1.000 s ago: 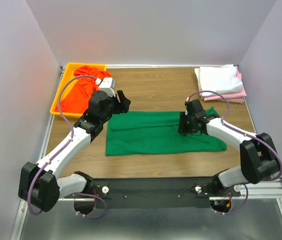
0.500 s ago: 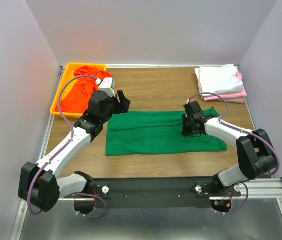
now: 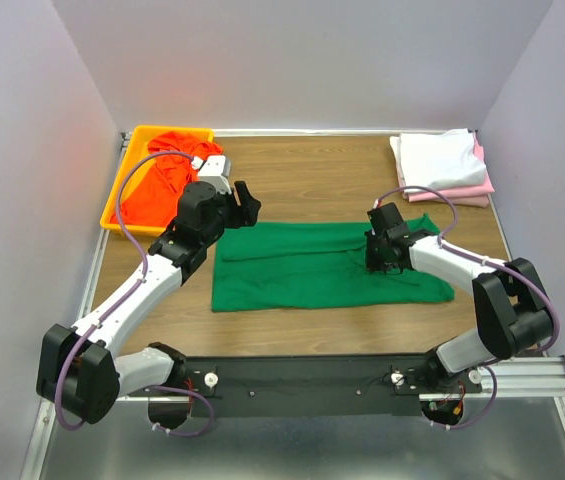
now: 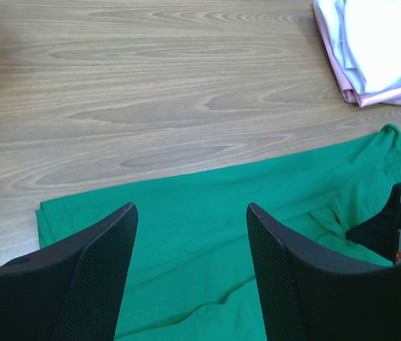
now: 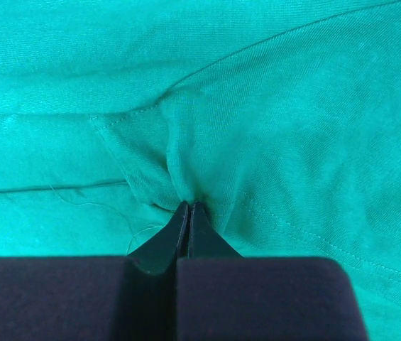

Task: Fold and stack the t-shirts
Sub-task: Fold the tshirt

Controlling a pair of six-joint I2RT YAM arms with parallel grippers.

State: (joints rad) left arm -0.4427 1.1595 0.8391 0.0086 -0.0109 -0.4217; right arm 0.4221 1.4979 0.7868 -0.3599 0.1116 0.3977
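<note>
The dark green t-shirt [image 3: 302, 265] lies folded into a long band across the table's middle. My right gripper [image 3: 377, 262] is pressed down on its right part, shut on a pinch of the green cloth [image 5: 179, 177]. My left gripper [image 3: 247, 205] is open and empty, hovering well above the shirt's far left corner [image 4: 186, 234]. The orange-red t-shirt [image 3: 157, 185] lies crumpled in the yellow tray [image 3: 137, 135]. The white t-shirt [image 3: 440, 158] lies folded on the pink one [image 3: 462, 192] at the far right; both show in the left wrist view [image 4: 385, 42].
The yellow tray stands at the far left against the wall. Grey walls enclose the table on three sides. Bare wood shows beyond the green shirt [image 3: 312, 175] and along the near edge [image 3: 322, 325].
My right gripper moved down slightly onto the green shirt and shut, then held still. My left arm has barely moved.
</note>
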